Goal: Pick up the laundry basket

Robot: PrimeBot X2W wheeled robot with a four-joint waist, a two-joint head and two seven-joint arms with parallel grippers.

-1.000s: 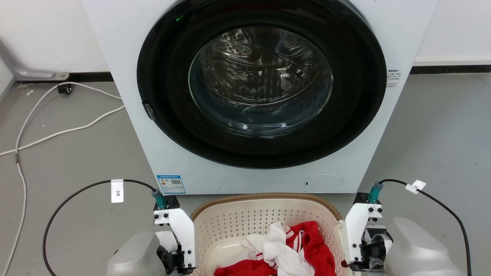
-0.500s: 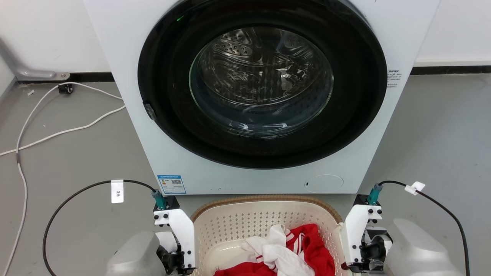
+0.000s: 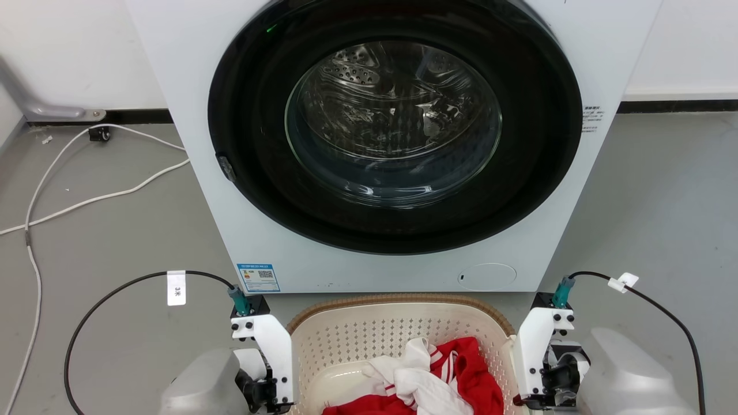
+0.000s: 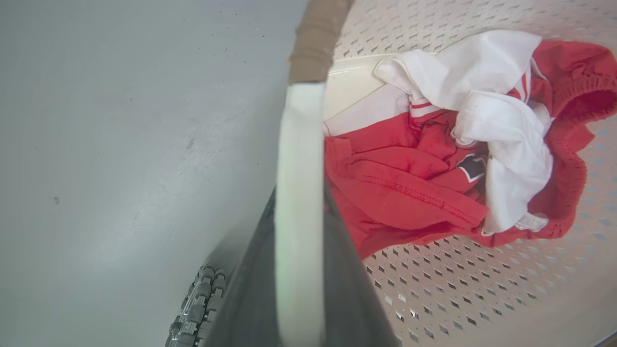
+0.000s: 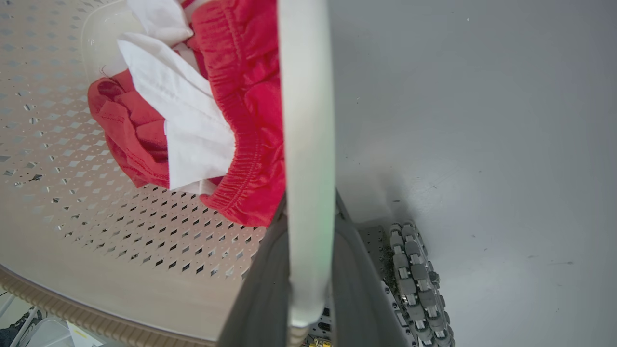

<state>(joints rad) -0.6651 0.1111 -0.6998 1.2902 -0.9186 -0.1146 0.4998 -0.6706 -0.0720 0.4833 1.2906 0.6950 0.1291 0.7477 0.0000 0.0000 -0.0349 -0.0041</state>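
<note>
The cream laundry basket (image 3: 403, 302), with perforated walls and a brown woven-look rim, sits at the bottom of the head view just before the washing machine. Red and white clothes (image 3: 426, 374) lie in it. My left wrist (image 3: 262, 357) stands at its left side and my right wrist (image 3: 542, 357) at its right side. In the left wrist view my left gripper (image 4: 299, 217) is shut on the white loop handle (image 4: 299, 135). My right gripper (image 5: 308, 217) is likewise shut on the other white handle (image 5: 306, 96). Whether the basket's bottom touches the floor is hidden.
A white front-loading washing machine (image 3: 392, 144) with its round door shut stands close behind the basket. White cables (image 3: 86, 199) trail over the grey floor at left. Parts of my wheeled base (image 5: 414, 279) show under the right handle.
The whole head picture has shifted slightly right and down, so the camera moved a little. Both grippers keep their hold on the handles; the basket sits a touch lower in the picture.
</note>
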